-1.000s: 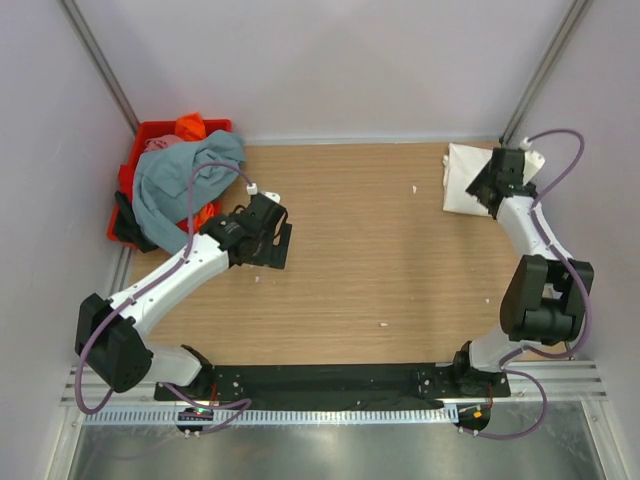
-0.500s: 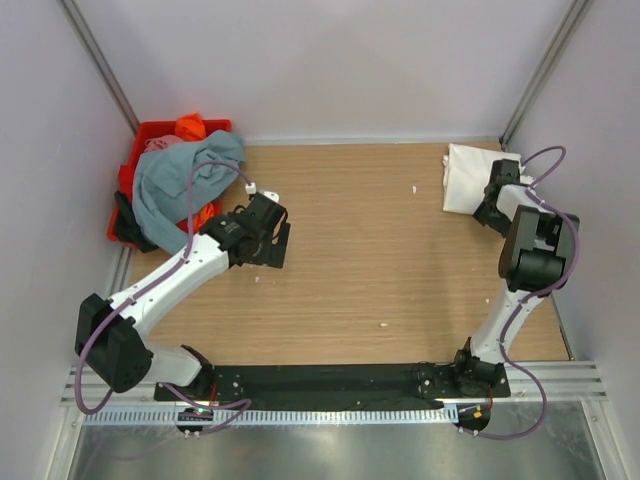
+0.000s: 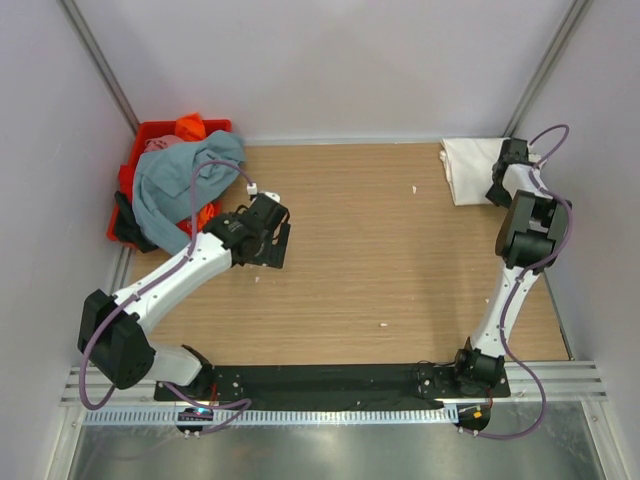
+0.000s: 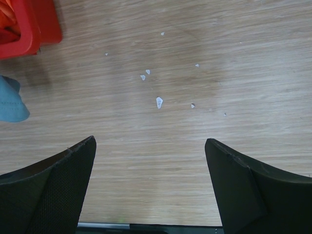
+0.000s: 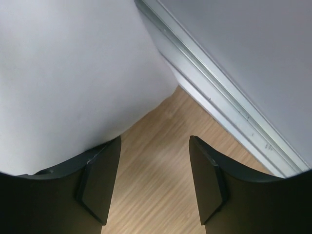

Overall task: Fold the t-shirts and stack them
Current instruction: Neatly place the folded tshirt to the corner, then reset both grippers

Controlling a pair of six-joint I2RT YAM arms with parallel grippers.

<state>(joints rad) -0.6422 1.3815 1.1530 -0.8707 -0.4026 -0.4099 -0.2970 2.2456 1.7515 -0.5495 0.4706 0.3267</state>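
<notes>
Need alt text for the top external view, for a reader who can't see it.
Seen from above, a wooden table: the left pincer hovers near a red crate with a grey-blue shirt draped over its edge, while the right pincer sits at a folded white shirt in the far right corner.

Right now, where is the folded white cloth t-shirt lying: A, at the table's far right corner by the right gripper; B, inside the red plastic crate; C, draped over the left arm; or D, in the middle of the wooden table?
A: the folded white cloth t-shirt lies flat at the far right corner of the wooden table, with the right gripper partly open at its edge.
</notes>
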